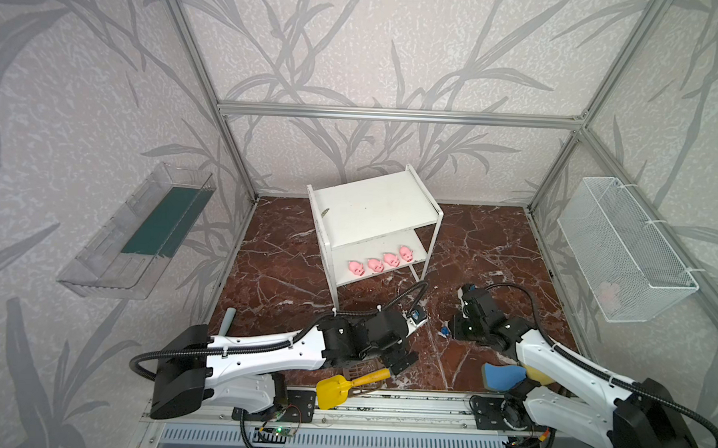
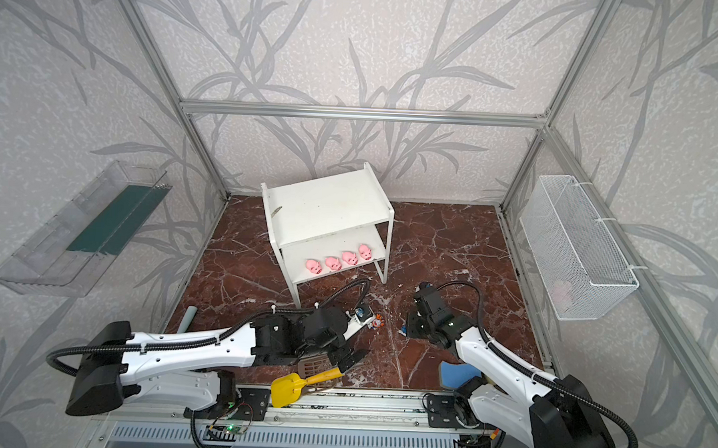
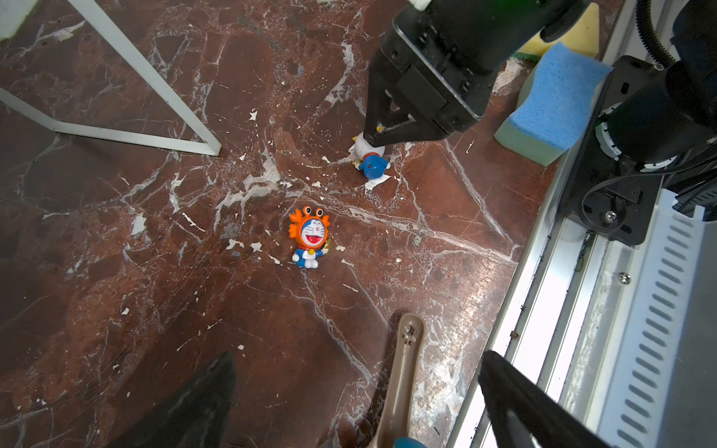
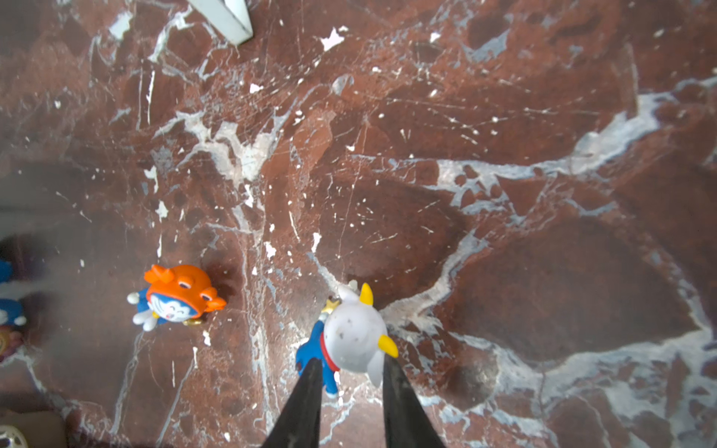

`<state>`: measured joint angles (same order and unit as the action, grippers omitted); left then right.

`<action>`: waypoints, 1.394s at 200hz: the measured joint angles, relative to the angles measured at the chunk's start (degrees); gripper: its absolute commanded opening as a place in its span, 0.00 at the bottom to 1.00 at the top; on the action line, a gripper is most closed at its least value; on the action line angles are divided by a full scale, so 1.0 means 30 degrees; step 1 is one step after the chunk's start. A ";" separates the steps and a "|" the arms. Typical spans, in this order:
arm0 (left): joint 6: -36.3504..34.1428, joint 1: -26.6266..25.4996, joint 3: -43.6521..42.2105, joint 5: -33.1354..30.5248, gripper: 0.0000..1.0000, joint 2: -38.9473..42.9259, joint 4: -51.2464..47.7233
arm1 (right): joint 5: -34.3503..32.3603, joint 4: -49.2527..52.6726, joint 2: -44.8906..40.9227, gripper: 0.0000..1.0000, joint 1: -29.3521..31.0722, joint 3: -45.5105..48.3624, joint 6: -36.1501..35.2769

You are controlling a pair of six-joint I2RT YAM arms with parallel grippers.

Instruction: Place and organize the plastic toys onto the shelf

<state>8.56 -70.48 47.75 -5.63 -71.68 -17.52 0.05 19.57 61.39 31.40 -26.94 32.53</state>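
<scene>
The bench (image 1: 493, 247) is a red-brown marbled slab flecked with white chips. At its 12 o'clock stands the shelf (image 1: 374, 209), its thin legs on the slab, and four pink pigs (image 1: 375, 265) sit in a row on its lower board. Near the middle rests the orange-hooded figure (image 3: 309, 237). The white-hooded figure (image 3: 368, 153) lies tipped over at its 3 o'clock, as the top views show it. At 6 o'clock a yellow scoop (image 1: 337, 388) overhangs the near edge beside a brown utensil (image 3: 401, 372). A blue sponge (image 1: 502, 375) and a yellow sponge (image 1: 539, 372) lie at 5 o'clock, and a grey tube (image 1: 228, 317) at 8 o'clock.
</scene>
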 measured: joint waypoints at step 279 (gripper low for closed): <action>-0.0335 -0.0211 0.0000 -0.0612 0.99 0.0510 -0.0189 | 0.2368 -0.6958 0.6288 0.47 0.0000 -0.1064 0.2929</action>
<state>7.55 -71.11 47.75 -7.46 -70.15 -18.09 7.16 -1.30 80.25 31.40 -30.13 41.32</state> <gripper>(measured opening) 0.992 0.480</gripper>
